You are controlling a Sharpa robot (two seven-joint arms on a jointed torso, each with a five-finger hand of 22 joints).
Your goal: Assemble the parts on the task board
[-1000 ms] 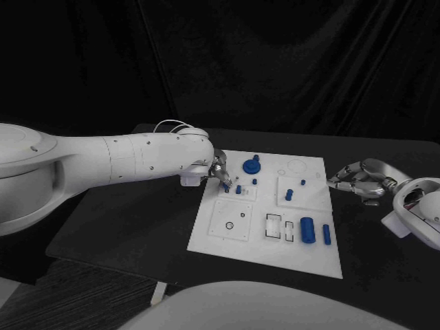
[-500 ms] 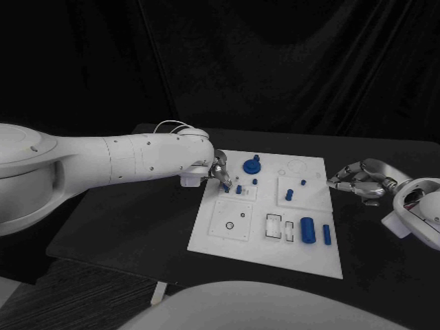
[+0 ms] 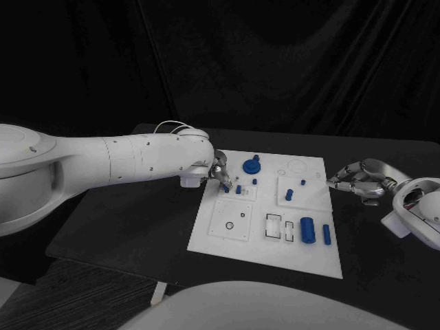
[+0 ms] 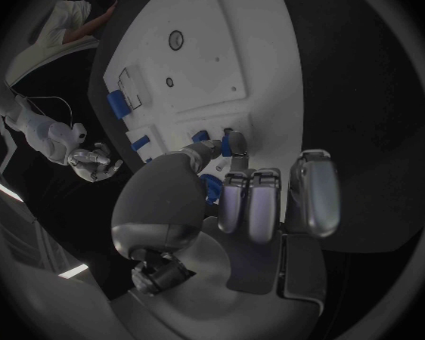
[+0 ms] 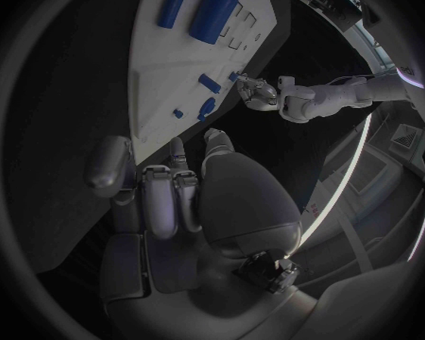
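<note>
The white task board point(image 3: 267, 249) lies in the middle of the black table. My left hand point(image 3: 216, 172) hovers over the board's far left corner and pinches a small blue peg point(image 4: 228, 141) between thumb and a finger, its tip close to the board. Another short blue peg point(image 3: 239, 188) stands just beside it. A blue round knob point(image 3: 251, 165) stands at the far edge. A blue peg point(image 3: 289, 194), a thick blue cylinder point(image 3: 307, 229) and a thin blue bar point(image 3: 326, 234) lie further right. My right hand point(image 3: 357, 180) rests beside the board's right edge, fingers curled, holding nothing.
The board point(image 5: 160, 75) has square plates with small holes point(image 4: 175, 40) and rectangular slots point(image 3: 273, 227) near its front. Bare black table point(image 3: 130, 220) stretches to the left and front of the board. A dark curtain hangs behind.
</note>
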